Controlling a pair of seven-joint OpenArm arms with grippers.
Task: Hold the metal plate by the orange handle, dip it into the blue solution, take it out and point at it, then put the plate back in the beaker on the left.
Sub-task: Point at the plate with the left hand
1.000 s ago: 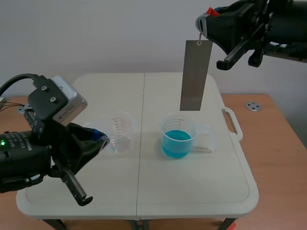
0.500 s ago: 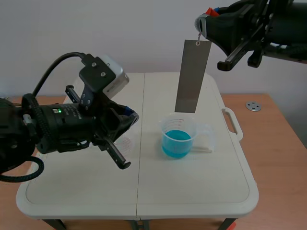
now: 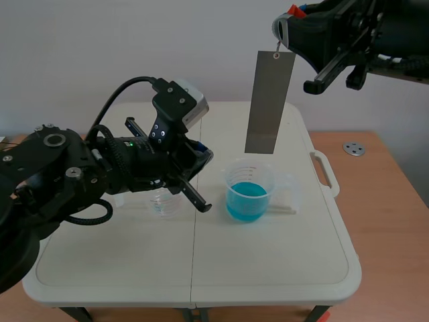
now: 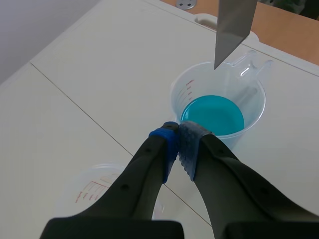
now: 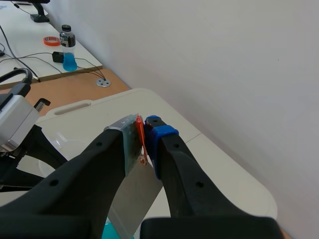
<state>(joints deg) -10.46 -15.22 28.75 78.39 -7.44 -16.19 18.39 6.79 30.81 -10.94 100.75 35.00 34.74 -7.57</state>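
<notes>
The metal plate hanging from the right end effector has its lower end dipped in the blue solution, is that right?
Not quite. The metal plate does hang from the right end effector, but its lower end is above the blue solution, not dipped in it. The scene view shows this.

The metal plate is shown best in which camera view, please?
The scene view: the whole metal plate hangs from the right gripper above the blue-solution beaker. The left wrist view shows only its lower end; the right wrist view, its upper part and the pinched orange handle.
</notes>
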